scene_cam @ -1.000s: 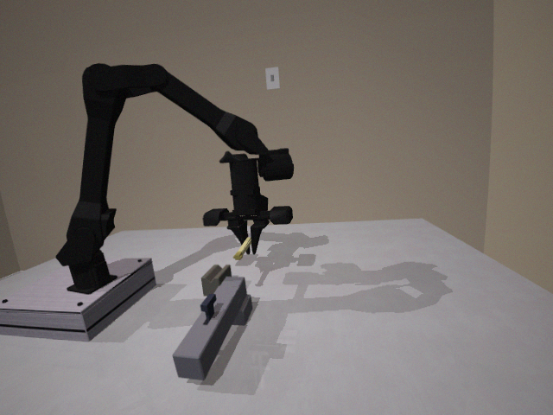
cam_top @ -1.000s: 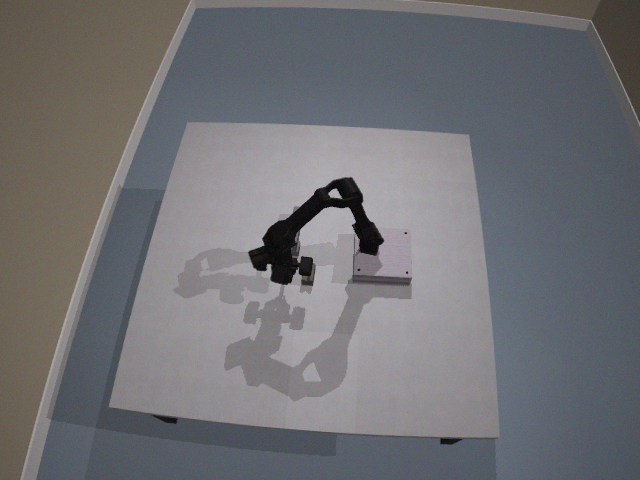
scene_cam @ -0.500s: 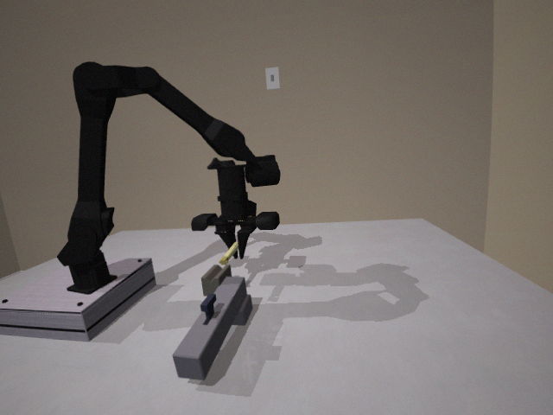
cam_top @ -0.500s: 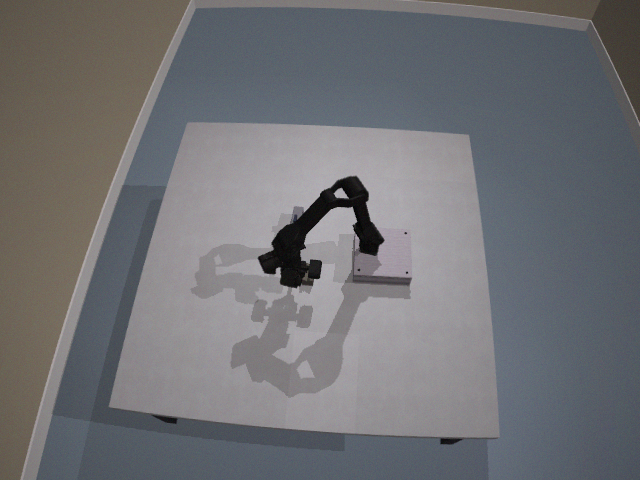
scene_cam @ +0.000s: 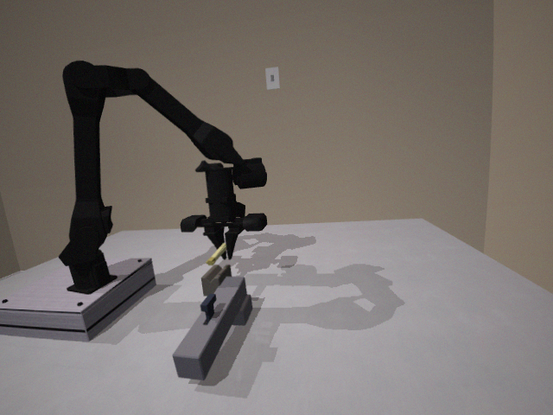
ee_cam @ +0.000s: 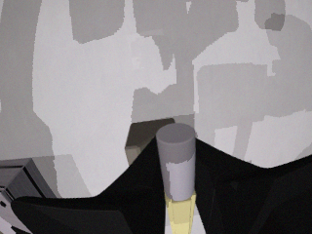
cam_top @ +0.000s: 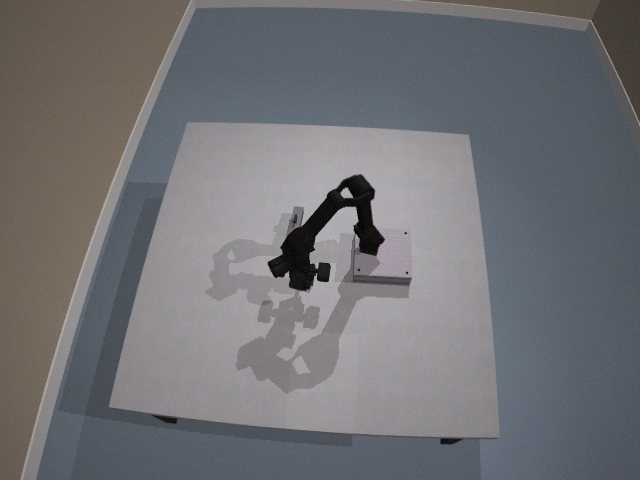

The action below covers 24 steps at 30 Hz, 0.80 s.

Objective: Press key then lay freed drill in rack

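Note:
The drill has a grey cylinder and a yellow part. My gripper is shut on it, pointing down, and holds it in the air, out of the holder. The drill lies roughly level between the fingertips. The small brown-grey rack with a groove on top stands on the table below; in the wrist view the drill and a finger hide part of it. The long grey holder lies beside the rack, with the dark blue key standing up from it.
The arm's square base stands beside the rack and holder. The white table carries them all, with broad arm shadows across it. In the top view the arm hides most of the rack and part of the holder.

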Each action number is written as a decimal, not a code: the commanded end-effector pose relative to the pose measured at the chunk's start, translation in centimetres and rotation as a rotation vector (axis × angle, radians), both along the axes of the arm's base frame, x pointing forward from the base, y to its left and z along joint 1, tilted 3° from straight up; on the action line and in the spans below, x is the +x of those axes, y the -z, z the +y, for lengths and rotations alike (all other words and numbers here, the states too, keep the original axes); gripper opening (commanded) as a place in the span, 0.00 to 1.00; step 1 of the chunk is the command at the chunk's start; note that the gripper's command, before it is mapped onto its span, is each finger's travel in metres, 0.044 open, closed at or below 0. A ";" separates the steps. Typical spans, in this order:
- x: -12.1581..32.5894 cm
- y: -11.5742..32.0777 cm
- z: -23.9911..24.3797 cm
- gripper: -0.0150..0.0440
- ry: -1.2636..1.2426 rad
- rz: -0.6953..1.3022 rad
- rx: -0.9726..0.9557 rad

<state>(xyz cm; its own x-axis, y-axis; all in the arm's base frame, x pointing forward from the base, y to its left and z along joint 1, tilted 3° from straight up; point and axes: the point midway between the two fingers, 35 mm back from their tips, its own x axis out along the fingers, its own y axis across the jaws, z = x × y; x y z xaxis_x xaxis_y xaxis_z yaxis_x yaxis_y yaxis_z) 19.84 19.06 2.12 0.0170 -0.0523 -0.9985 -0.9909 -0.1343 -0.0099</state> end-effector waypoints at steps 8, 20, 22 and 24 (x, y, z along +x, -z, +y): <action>-1.4 -0.2 0.5 0.25 0.002 -0.005 0.010; -1.2 2.1 0.4 0.25 0.002 -0.005 0.010; -1.2 2.2 0.4 0.25 0.002 -0.005 0.010; -1.2 2.3 0.4 0.25 0.002 -0.005 0.010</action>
